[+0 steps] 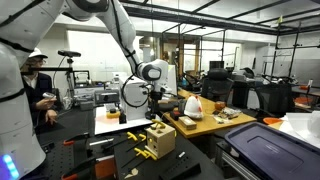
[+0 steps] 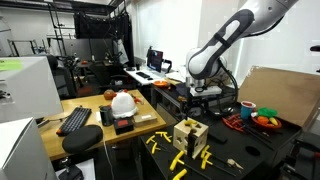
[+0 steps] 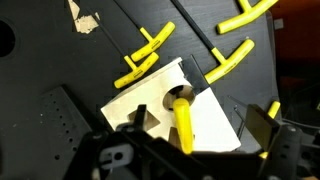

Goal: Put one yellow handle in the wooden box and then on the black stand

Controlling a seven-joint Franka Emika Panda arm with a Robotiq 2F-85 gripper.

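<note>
The box (image 3: 215,125) lay on the black desk (image 3: 40,60) in the wrist view, pale top face up. One yellow handle (image 3: 183,125) stood in the round hole of that face, and its free length ran out toward 6 o'clock. At 11 o'clock from the box, just beside its edge, lay a side-by-side pair of handles (image 3: 145,55). A single handle (image 3: 228,58) lay at 1 o'clock, and the far handle (image 3: 245,15) beyond it near the frame's top. A tan scrap (image 3: 85,18) sat well apart at 10 o'clock.

You had the tool (image 3: 170,150) coming in from 6 o'clock with its jaws spread wide, one on each side of the box and the handle, closed on neither.

In both exterior views your tool (image 1: 152,104) (image 2: 205,98) hung above the box (image 1: 160,140) (image 2: 188,135), clear of it. In an exterior view, loose handles (image 2: 178,160) lay on the desk from 5 to 8 o'clock of the box. A white helmet (image 2: 122,103) rested on a wooden desk (image 2: 90,105) at 9 o'clock, with a keyboard (image 2: 75,120) near it. A bowl (image 2: 265,120) of coloured things sat at 3 o'clock. In an exterior view, a person (image 1: 35,85) stood at 9 o'clock, well apart.
</note>
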